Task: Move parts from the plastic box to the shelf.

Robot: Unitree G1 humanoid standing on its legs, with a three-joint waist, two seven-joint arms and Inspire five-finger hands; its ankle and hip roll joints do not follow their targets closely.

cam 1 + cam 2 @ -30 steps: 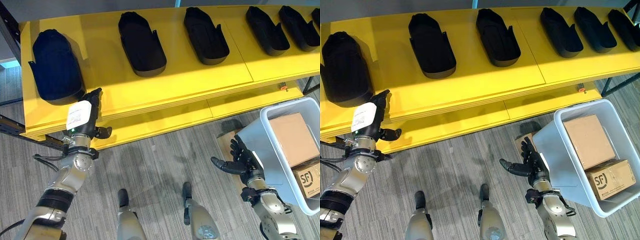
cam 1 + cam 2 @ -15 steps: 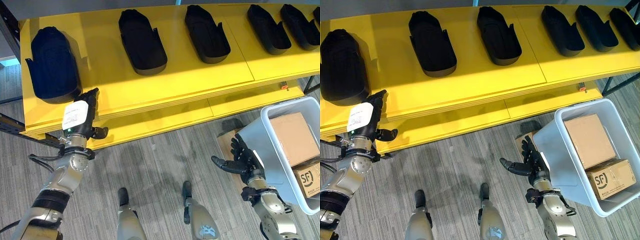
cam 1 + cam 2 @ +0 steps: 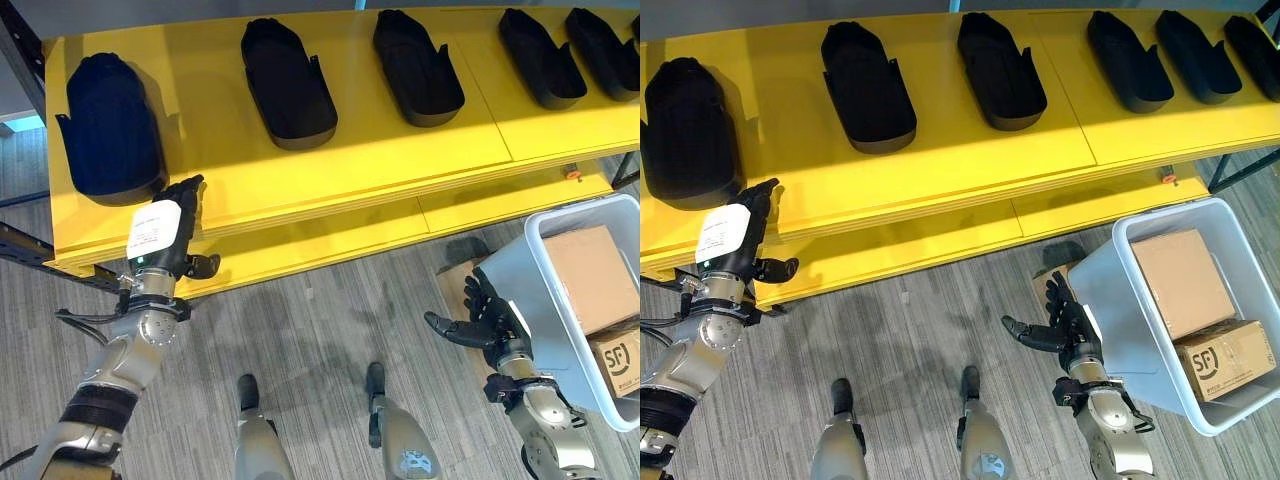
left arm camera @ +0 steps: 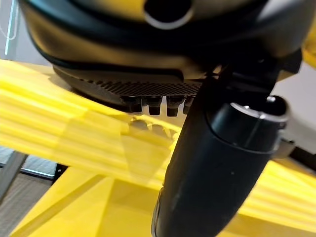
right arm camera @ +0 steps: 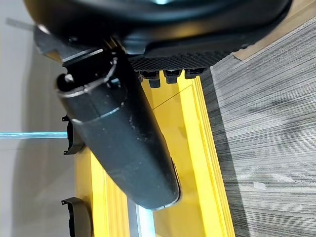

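Parts: two cardboard boxes [image 3: 1180,280] lie in the plastic box [image 3: 1110,300] at four o'clock. The right hand [image 3: 1065,325], fingers spread and empty, hovers near its wall and could tip it. The left hand [image 3: 165,235], straight-fingered, hovers at the shelf [image 3: 380,150] edge, nine o'clock.

The shelf [image 3: 380,160] is bright yellow, and the parts [image 3: 287,82] on it are matt black. The plastic box [image 3: 1118,300] at the right is pale grey-white (brown cardboard boxes [image 3: 1182,282] inside). The floor [image 3: 310,340] is grey, finely striped.
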